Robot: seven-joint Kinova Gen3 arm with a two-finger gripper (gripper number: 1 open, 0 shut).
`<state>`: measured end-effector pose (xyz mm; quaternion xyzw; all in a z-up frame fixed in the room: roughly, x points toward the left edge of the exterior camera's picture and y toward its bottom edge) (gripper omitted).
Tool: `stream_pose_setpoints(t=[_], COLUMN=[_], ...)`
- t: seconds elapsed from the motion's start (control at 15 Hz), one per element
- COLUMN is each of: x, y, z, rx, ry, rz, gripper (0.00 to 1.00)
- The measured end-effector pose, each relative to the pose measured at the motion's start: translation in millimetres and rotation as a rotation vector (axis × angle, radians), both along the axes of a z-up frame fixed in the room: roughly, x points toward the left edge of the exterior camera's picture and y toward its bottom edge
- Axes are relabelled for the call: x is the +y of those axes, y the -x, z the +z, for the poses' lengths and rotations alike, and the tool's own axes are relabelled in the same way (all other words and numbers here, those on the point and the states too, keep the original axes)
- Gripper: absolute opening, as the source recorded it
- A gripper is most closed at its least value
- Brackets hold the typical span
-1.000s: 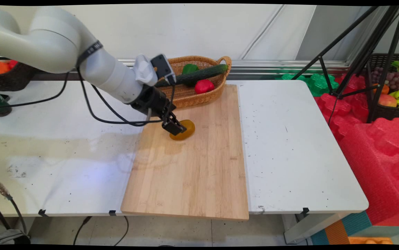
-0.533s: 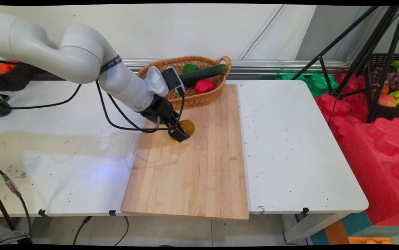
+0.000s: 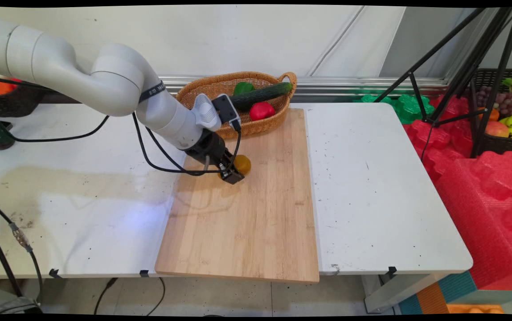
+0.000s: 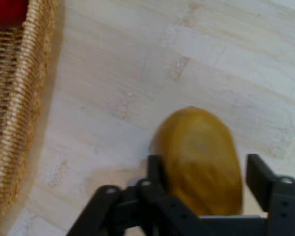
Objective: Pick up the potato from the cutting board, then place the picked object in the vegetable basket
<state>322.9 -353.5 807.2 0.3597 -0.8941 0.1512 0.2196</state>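
Main view: fixed, high over the near edge of the surface point(image 3: 371, 187), angled down and across toward the wall at 12 o'clock; wide, takes in the whole wooden board point(image 3: 247, 214) and basket point(image 3: 238, 125).

Hand view: rides on the hand, looks along the claw point(image 4: 204, 169), very close to the board point(image 4: 137, 73).

Shared ground: yellow-brown rounded object point(image 4: 201, 160) point(image 3: 242, 164), surrounding board, and basket wall point(image 4: 14, 98) at 9 o'clock.

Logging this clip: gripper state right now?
Gripper: open, fingers either side of the yellow-brown potato on the cutting board, not clamped.
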Motion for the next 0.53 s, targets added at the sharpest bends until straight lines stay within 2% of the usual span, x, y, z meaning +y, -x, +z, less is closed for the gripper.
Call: stream_pose_setpoints(t=[0.33, 0.53], x=[2.4, 10.0], y=[-0.1, -1.4], z=[2.8, 19.2], rx=[0.004, 0.032], ry=[0.027, 0.058], rz=[-0.004, -0.017], gripper=[0.00, 0.00])
